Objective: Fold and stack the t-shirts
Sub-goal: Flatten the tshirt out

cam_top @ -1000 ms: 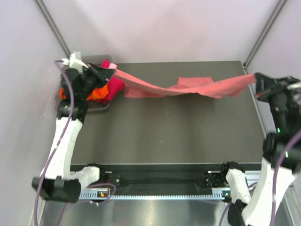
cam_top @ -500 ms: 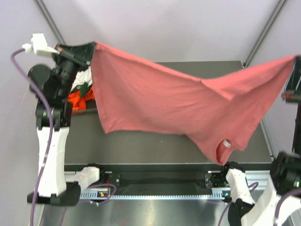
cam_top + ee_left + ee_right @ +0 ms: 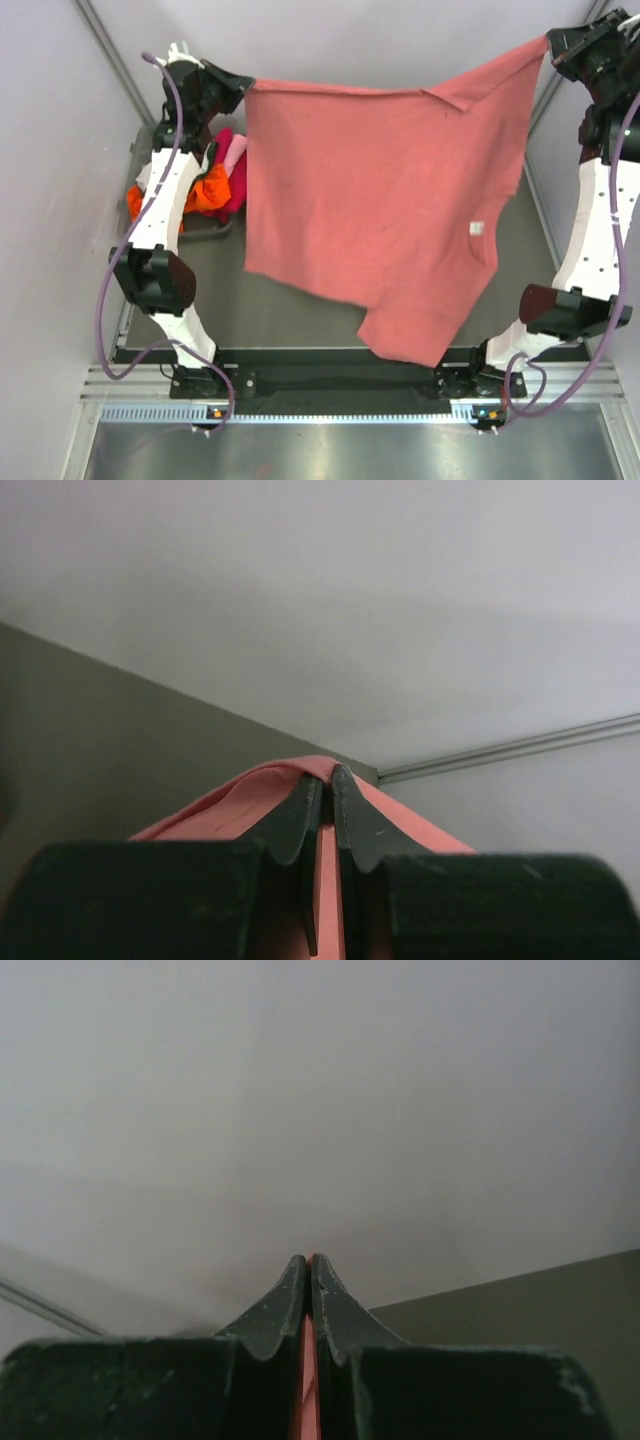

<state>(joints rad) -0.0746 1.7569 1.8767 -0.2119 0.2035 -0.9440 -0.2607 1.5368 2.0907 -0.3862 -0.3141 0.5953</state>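
Note:
A dusty salmon-pink t-shirt [image 3: 380, 210] hangs spread in the air between my two arms, high over the dark table [image 3: 300, 315]. Its collar with a white label [image 3: 477, 228] hangs towards the front right. My left gripper [image 3: 243, 88] is shut on the shirt's upper left corner; the cloth [image 3: 250, 795] shows folded over the fingertips in the left wrist view. My right gripper [image 3: 549, 45] is shut on the upper right corner; a thin strip of pink cloth [image 3: 306, 1380] shows between its fingers.
A heap of other t-shirts, orange [image 3: 205, 190], magenta [image 3: 238, 185] and light pink [image 3: 235, 152], lies at the table's back left, partly behind the left arm. Pale walls and metal posts close in the left, back and right sides.
Both grippers have moved back and the right one has risen a little, holding the salmon-pink shirt in the air. It went from a stretched rope-like strip to a sheet hanging flat and spread.

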